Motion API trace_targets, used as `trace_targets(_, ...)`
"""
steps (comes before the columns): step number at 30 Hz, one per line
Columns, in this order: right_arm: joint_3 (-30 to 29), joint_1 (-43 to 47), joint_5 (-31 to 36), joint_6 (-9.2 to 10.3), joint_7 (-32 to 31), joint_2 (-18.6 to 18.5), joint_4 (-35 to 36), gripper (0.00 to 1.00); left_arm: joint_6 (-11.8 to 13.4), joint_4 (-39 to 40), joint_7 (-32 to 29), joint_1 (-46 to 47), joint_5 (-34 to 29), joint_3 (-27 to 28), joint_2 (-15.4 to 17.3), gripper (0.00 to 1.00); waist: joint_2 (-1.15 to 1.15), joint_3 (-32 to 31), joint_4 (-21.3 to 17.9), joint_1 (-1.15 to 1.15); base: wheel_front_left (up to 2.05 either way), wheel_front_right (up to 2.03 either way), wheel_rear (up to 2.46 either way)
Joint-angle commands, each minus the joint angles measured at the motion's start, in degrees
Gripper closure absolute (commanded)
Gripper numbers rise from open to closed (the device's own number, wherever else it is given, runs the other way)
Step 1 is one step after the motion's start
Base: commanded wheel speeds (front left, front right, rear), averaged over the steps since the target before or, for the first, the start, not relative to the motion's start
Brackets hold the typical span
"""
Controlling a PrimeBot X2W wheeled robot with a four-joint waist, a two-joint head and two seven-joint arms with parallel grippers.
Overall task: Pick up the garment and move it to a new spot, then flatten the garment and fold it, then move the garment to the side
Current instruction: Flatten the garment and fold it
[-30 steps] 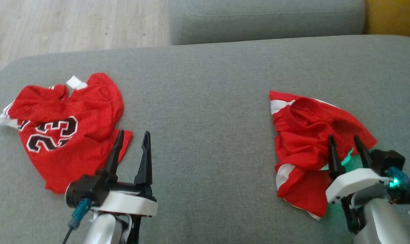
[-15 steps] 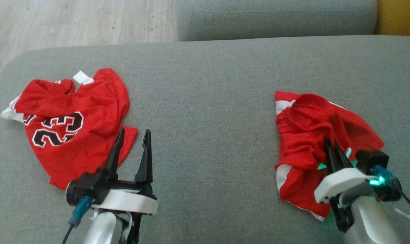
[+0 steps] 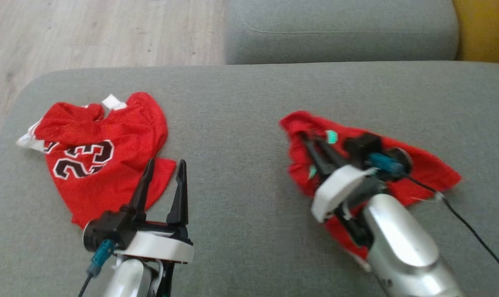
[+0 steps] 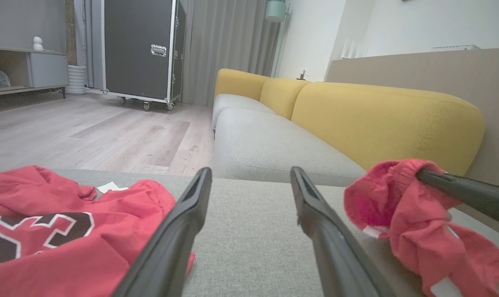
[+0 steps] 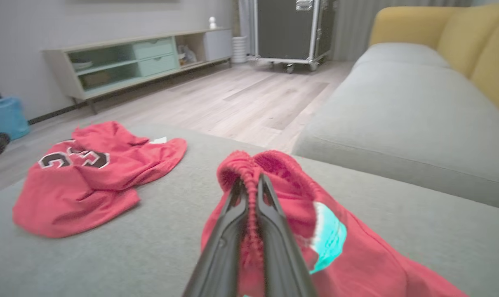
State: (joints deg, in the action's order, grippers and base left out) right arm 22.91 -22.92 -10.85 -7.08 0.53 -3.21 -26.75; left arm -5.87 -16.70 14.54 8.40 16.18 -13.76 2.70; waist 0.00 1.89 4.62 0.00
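The garment (image 3: 422,169), crumpled red shorts with white trim, lies on the right of the grey sofa seat (image 3: 241,123). My right gripper (image 3: 306,138) is shut on its bunched waistband and holds that end raised; the rest trails on the cushion. The right wrist view shows the red fabric (image 5: 282,173) pinched between the closed fingers (image 5: 249,181). In the left wrist view the shorts (image 4: 398,206) hang from a dark finger at the right. My left gripper (image 3: 165,163) stands open and empty beside a red jersey (image 3: 105,156) numbered 23.
The jersey (image 5: 92,177) lies crumpled at the seat's left. Behind are a second grey seat cushion (image 3: 340,29) and yellow backrests (image 4: 381,119). Wooden floor (image 3: 88,33) lies beyond the left edge, with a black wheeled case (image 4: 138,49) and a low sideboard (image 5: 138,57) further off.
My right gripper has shut on the shorts and carried their waistband up and to the left, dragging the cloth along. The left arm is still. The camera has shifted slightly.
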Motion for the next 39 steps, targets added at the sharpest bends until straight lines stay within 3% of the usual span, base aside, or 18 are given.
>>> trace_targets(1,2.92,-2.98,-1.32,-0.41,-0.89,0.33,1.62,1.00,0.12,1.55,0.46,1.61,0.52,1.32,0.18,0.00,0.00,-0.27,0.97,0.00,0.00,0.00,0.00)
trace_targets(5,11.09,-5.66,-4.76,-0.41,-4.40,0.33,-2.28,1.00,0.29,1.30,0.46,1.53,1.03,0.49,0.18,0.00,0.00,-0.41,3.20,0.00,0.00,0.00,0.00)
trace_targets(6,12.64,-6.33,-5.26,-0.41,-4.77,0.33,-3.61,0.16,0.35,1.24,0.46,1.53,1.16,0.21,0.18,0.00,0.00,-0.39,3.79,0.00,0.00,0.00,0.00)
trace_targets(7,14.27,-6.93,-5.77,-0.41,-4.96,0.33,-4.97,0.00,0.42,1.17,0.46,1.54,1.34,-0.05,0.18,0.00,0.00,-0.40,4.38,0.00,0.00,0.00,0.00)
trace_targets(12,23.48,-9.47,-10.91,-0.41,-3.62,0.33,-8.75,0.00,0.90,0.93,0.46,1.51,1.85,-0.66,0.18,0.00,0.00,-0.55,6.60,0.00,0.00,0.00,0.00)
trace_targets(21,27.47,-12.75,-20.15,-0.41,5.78,0.33,-4.46,0.00,1.12,0.99,0.46,0.89,1.44,0.61,0.18,0.00,0.00,-1.73,4.72,0.00,0.00,0.00,0.00)
trace_targets(26,20.21,-14.02,-18.49,-0.41,11.65,0.33,-7.06,0.00,1.10,1.69,0.46,0.39,0.96,1.79,0.18,0.00,0.00,-2.78,2.12,0.00,0.00,0.00,0.00)
trace_targets(32,5.63,-11.16,-9.73,-0.41,13.99,-0.67,-10.55,0.00,0.96,2.72,0.46,-0.26,0.45,3.14,0.18,0.00,0.00,-3.40,-0.66,0.00,0.00,0.00,0.00)
trace_targets(39,-9.15,0.66,-3.23,-0.41,14.42,-1.81,-4.31,0.00,0.78,3.67,0.46,-1.19,0.09,4.03,0.18,0.00,0.00,-3.28,-3.52,0.00,0.00,0.00,0.00)
